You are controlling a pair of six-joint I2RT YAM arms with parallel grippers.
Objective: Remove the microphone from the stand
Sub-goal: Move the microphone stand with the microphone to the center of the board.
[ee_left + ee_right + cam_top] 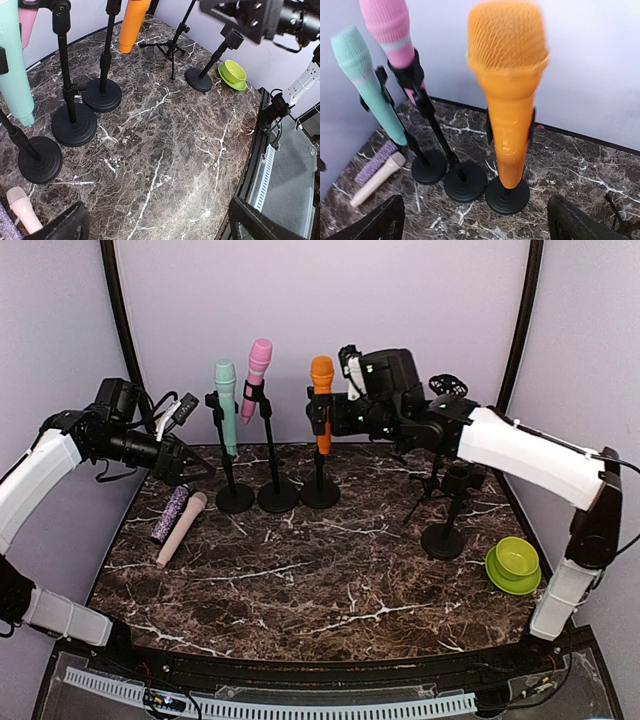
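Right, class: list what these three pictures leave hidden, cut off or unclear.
Left wrist view: orange microphone, head cut off by the top edge.
Left wrist view: purple microphone, nearly all past the bottom-left corner.
Top view: tripod stand, shaft partly hidden behind the right arm.

The dark, white-veined marble table (300,580) I am working from afar carries three black round-based stands in a back row, the teal microphone's stand (235,499), the pink microphone's stand (278,496) and the orange microphone's stand (320,492); on the right, a fourth stand (442,540), a small tripod (428,490) and a green bowl (514,558) on its saucer (503,581); at left, a pale pink microphone (180,530) and a purple glitter microphone (170,514) lie side by side
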